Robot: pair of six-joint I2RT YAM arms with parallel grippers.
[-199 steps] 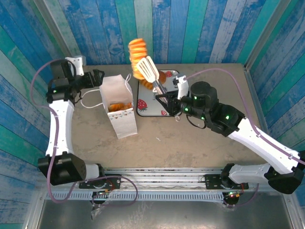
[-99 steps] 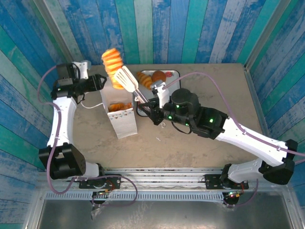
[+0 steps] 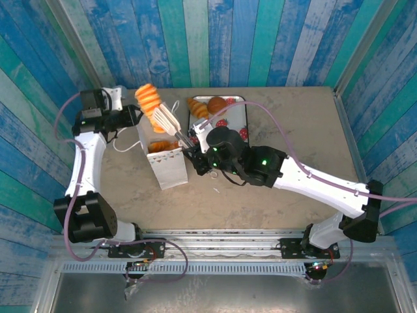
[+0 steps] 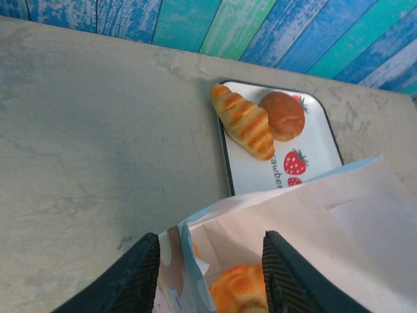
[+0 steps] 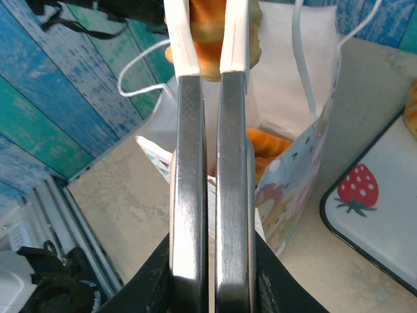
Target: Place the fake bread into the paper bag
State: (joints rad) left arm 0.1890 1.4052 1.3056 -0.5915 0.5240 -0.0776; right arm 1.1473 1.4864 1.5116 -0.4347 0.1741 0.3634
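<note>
My right gripper [image 3: 195, 153] is shut on metal tongs [image 3: 171, 120] with white tips. The tongs pinch a ridged orange pastry [image 3: 148, 101] just above the far rim of the white paper bag [image 3: 166, 160], which stands upright with more bread [image 3: 163, 146] inside. In the right wrist view the tongs [image 5: 208, 163] run up between my fingers to the pastry [image 5: 208, 39], over the bag [image 5: 306, 156]. My left gripper [image 4: 212, 274] is open, its fingers straddling the bag's rim [image 4: 326, 222] above a pastry [image 4: 238, 293]. A croissant [image 4: 244, 124] and a brown bun [image 4: 281, 115] lie on the tray.
The strawberry-print tray [image 3: 242, 120] sits right of the bag, at the back of the table. The bag's cord handle [image 3: 124, 140] loops out to the left. Blue plank walls close in the back and sides.
The right arm has swung left and down, carrying the tongs and pastry from over the tray to just above the bag's mouth. The left gripper has moved down to the bag's rim.
</note>
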